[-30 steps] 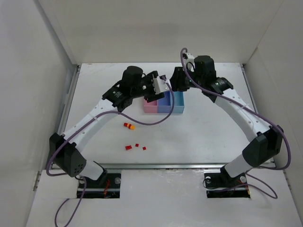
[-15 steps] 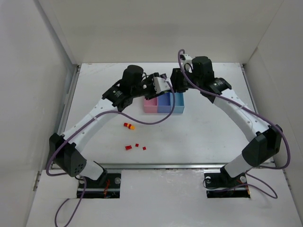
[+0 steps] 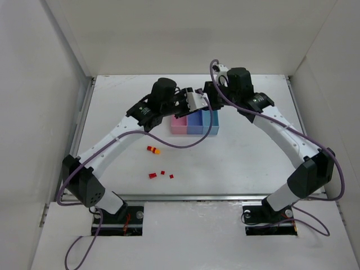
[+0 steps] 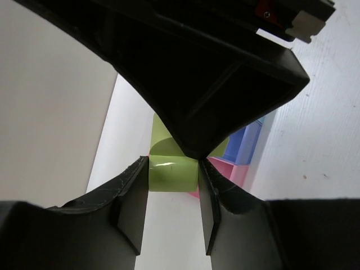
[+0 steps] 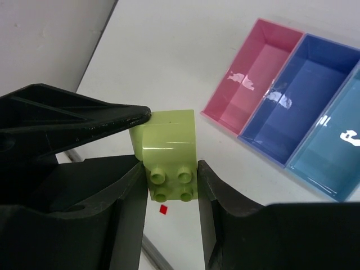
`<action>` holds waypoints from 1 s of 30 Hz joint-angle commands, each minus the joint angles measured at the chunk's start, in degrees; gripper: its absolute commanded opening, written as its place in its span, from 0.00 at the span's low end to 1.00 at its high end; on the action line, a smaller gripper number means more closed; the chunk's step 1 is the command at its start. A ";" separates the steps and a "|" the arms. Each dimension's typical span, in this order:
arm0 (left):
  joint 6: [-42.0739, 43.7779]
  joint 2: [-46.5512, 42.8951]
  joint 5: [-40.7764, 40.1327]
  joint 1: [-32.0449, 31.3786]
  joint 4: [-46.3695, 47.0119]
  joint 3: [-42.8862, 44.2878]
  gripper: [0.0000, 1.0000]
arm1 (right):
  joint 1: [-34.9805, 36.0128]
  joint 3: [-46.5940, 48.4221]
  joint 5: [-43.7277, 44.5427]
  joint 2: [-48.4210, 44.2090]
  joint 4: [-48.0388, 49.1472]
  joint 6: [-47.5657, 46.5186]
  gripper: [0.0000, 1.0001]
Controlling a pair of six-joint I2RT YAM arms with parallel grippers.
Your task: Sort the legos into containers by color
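Sorting looks barely begun: nearest the bases, small red legos [image 3: 152, 175] and an orange one [image 3: 156, 151] lie loose on the table [image 3: 253, 160], and beyond them the pink, blue and cyan containers [image 3: 195, 133] show nothing inside. Farther back both arms bend inward and meet above the containers. The left gripper [image 4: 171, 185] and right gripper [image 5: 169, 188] each pinch the same airborne yellow-green lego [image 5: 166, 143]; one brick or two joined, cannot tell.
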 commanded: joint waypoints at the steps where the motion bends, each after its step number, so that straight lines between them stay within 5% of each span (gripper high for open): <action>1: 1.42 2.22 -7.77 -0.70 -1.02 0.92 0.00 | 0.17 0.21 0.15 -1.83 1.55 1.27 0.00; 16: -0.25 -0.07 -9.02 2.20 1.44 -6.30 0.00 | -6.61 -4.88 4.26 -5.87 1.55 4.52 0.00; 21: -6.48 -0.07 -10.34 4.74 1.44 -2.70 0.00 | -6.61 -2.26 15.52 2.45 -4.16 5.66 0.00; 27: -16.68 -0.59 -8.93 8.43 0.39 -1.99 0.00 | -7.66 3.36 17.73 12.66 -7.76 4.96 0.00; 30: -18.18 -1.30 -7.70 8.44 0.39 -3.05 0.00 | -7.66 3.37 18.51 14.52 -7.24 4.96 0.15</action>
